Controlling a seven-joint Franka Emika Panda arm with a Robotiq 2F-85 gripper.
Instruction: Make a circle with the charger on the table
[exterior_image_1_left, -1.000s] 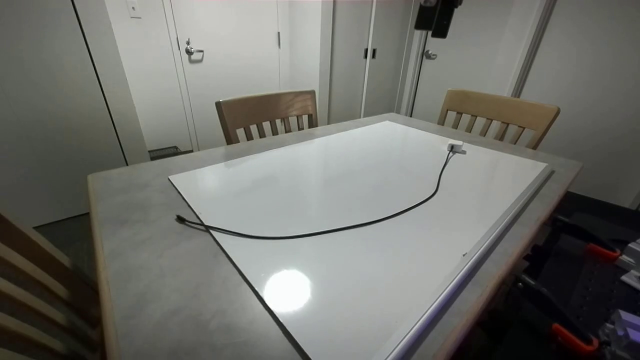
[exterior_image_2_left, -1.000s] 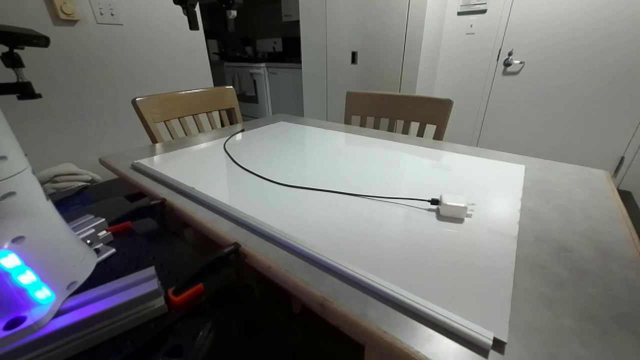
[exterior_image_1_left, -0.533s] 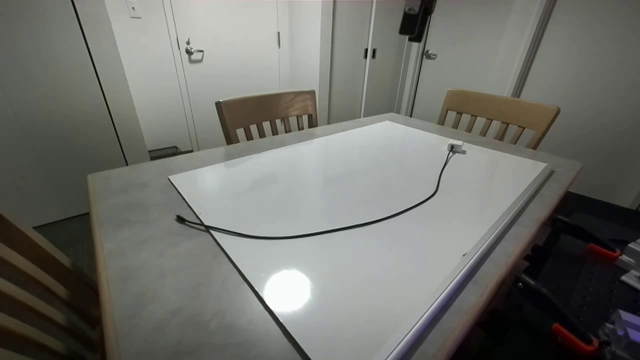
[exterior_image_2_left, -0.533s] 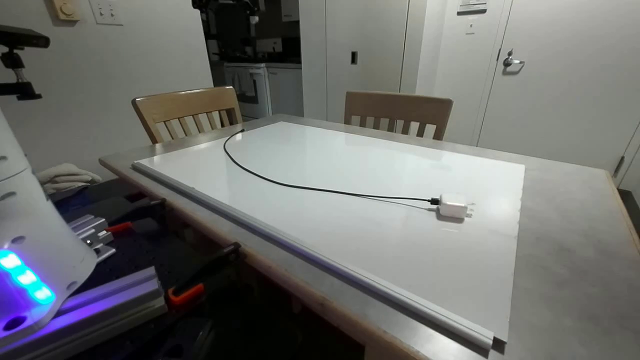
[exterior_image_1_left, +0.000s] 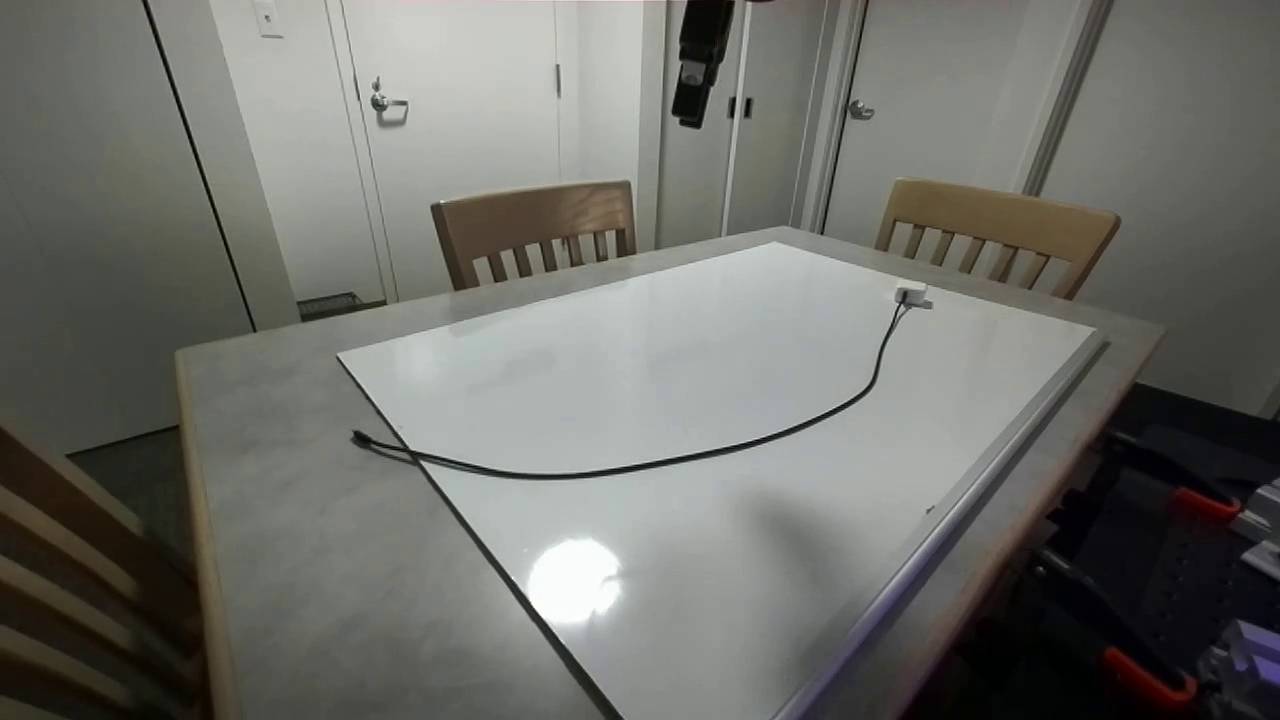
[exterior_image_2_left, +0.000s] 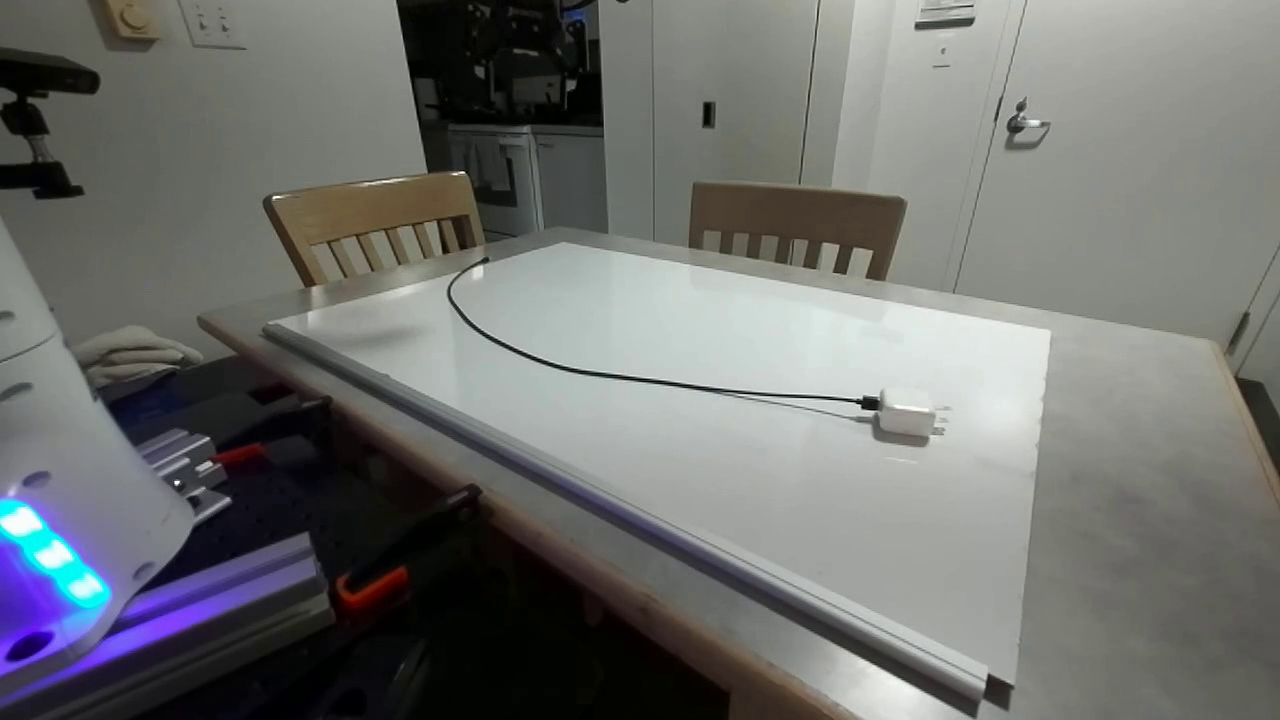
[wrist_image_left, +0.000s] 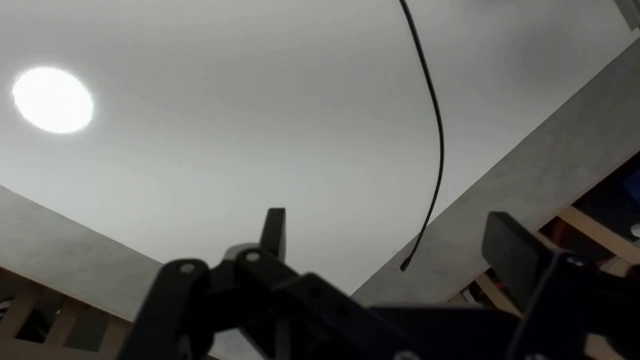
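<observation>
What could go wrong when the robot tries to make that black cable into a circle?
The open gripper could miss the thin cable, which lies mostly on the glossy white panel. Pulling the cable might drag along the attached white plug. The cable, lying in a wide open curve, may spring back instead of holding a circle.

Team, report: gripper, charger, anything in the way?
Gripper open, holding nothing, above table. Charger cable lying in open curve, no circle yet. No obstruction seen.

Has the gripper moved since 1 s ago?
Yes. In an exterior view the gripper has shifted left and slightly down in the picture: from right of the dark cabinet pulls, above the silver door handle, to left of those pulls.
</observation>
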